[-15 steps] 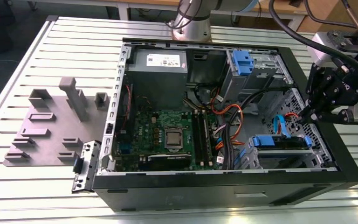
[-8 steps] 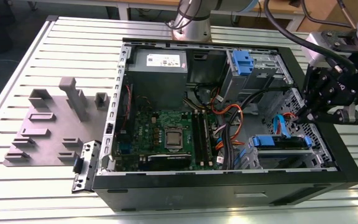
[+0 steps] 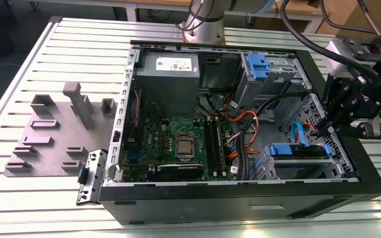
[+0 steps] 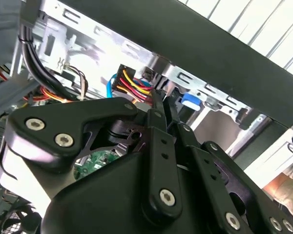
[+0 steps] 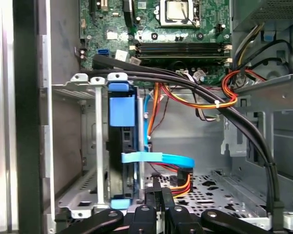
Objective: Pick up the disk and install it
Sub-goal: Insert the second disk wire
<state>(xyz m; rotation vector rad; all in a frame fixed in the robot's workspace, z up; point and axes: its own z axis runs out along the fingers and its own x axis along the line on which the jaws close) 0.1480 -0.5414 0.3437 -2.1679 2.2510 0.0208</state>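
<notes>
The disk (image 3: 296, 150) sits edge-on in the lower drive cage of the open computer case (image 3: 243, 198), at the exterior view's right. Its blue carrier frame and end tab face the inside of the case. In the first wrist view the disk (image 5: 122, 141) stands in the grey cage slot with a flat blue cable running off it. My gripper (image 3: 324, 130) hangs just beyond the disk by the case's right wall. Its fingers are nearly shut on something thin in both wrist views (image 4: 156, 100) (image 5: 156, 185). They point at a power connector (image 4: 132, 85) with yellow, red and black wires.
A second blue-tabbed caddy (image 3: 258, 67) fills the upper cage. Thick black cable bundles (image 5: 224, 112) and orange wires cross the bay above the disk. The motherboard (image 3: 177, 144) and power-supply box (image 3: 169, 64) lie further left. A grey fixture plate (image 3: 51, 134) rests on the slatted table beside the case.
</notes>
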